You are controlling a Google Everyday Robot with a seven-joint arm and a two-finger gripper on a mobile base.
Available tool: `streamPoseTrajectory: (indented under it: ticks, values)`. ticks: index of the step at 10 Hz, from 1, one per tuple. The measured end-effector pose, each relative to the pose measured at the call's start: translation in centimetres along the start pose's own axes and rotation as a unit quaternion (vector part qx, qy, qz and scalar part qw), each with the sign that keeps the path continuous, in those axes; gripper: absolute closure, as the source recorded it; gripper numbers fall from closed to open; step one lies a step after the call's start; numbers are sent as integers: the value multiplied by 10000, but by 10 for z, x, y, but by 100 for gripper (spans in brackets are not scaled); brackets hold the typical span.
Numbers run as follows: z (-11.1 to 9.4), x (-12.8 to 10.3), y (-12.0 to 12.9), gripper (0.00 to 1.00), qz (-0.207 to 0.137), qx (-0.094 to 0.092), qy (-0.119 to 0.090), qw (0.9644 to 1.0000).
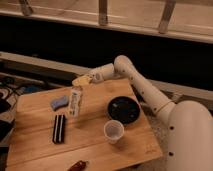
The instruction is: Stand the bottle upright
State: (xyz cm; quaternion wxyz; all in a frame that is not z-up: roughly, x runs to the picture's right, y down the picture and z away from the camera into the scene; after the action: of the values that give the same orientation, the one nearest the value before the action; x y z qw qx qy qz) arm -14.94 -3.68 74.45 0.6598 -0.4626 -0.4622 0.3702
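Note:
The bottle [75, 103] is a slim clear one with a whitish label. It hangs almost upright over the wooden table [95, 145], left of the middle, with its base just above the surface. My gripper [80, 83] reaches in from the right and is shut on the bottle's top, hiding the cap. The arm [135, 80] stretches back to the robot body at the right.
A white paper cup [114, 131] stands near the table's front. A black round dish [123, 109] lies right of the bottle. A blue object [59, 102] and a black rectangular object [59, 128] lie to its left. A small reddish object [77, 165] sits at the front edge.

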Motion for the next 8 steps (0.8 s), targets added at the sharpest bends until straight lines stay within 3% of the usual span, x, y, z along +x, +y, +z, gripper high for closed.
streamPoseTrajectory:
  ticks: [4, 8]
  values:
    - [1, 4, -1, 94, -63, 44, 41, 10000]
    - [-3, -3, -16, 94, -292, -31, 379, 9989]
